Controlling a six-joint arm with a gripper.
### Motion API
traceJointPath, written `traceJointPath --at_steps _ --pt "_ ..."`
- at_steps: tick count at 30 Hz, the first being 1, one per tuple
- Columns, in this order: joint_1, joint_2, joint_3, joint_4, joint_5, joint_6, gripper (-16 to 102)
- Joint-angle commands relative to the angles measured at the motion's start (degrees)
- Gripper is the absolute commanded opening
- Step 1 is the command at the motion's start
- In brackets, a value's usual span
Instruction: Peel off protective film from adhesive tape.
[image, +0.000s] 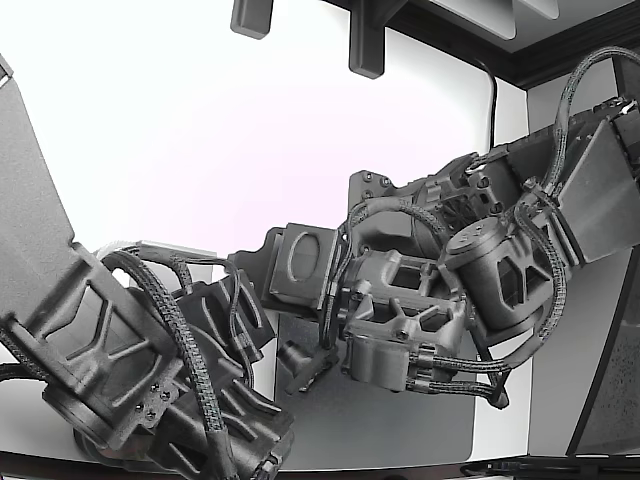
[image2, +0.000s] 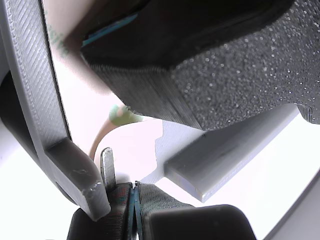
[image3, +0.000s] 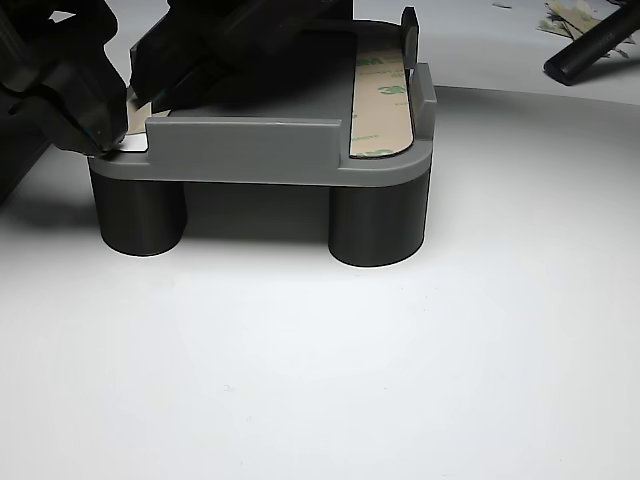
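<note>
Tan film-covered tape strip (image3: 382, 100) apparently flat.

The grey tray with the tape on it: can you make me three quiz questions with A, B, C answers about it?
1. Where does the tape strip lie?
A. in the grey tray
B. on the white table
C. under the legs

2. How many dark round legs show under the tray in the other view?
A. none
B. two
C. five

3. Where is the gripper?
A. far away
B. at the tray's corner
C. lying on the table

Answers: 1 A, the strip sits between the tray's walls. 2 B, one leg under each front end. 3 B, its tip meets a pale tab there.
</note>
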Motion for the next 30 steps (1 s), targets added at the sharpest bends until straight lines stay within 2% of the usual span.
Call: traceJointPath --at_steps 1,19,30 --pt "-0.4 0.8 -1.7 -0.2 0.0 0.1 -11" --pt "-1.0 -0.4 -1.2 -3.3 1.8 -1.9 -11" --pt "-1.0 0.4 -1.0 -1.2 0.9 0.6 -11"
